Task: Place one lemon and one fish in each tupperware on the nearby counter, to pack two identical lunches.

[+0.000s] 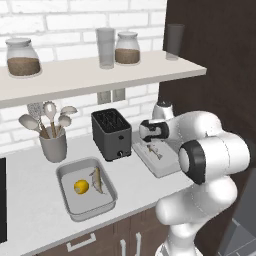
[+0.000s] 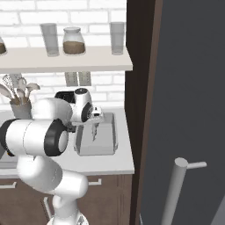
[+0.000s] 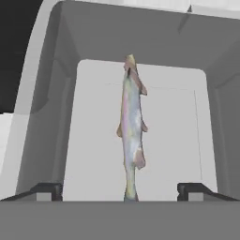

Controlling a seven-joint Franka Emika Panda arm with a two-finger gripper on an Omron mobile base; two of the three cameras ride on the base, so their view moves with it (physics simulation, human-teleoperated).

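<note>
Tupperware (image 1: 70, 207) left of black toaster (image 1: 111, 134) on white desk (image 1: 30, 200), holding lemon (image 1: 81, 187) and fish (image 1: 98, 180); second tupperware (image 1: 162, 167) right of toaster, fish (image 3: 131, 126) inside. Pincer (image 3: 120, 190) spread above it. Brick wall, shelf (image 1: 90, 75) with jars above toaster.

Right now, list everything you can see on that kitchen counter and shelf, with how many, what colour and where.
tubs: two, light grey; left tub in front of the toaster, right tub beside the toaster under the gripper
fish: two, grey-tan; one in the left tub, one lying in the right tub
lemon: one, yellow, in the left tub beside the fish
toaster: one, black, at the back of the counter
utensil holder: one, grey, with spoons, left of the toaster
jars: two, clear with brown contents, on the shelf
glasses: two, on the shelf
counter: one, white, over brown cabinets
gripper: one, open, above the fish in the right tub
</note>
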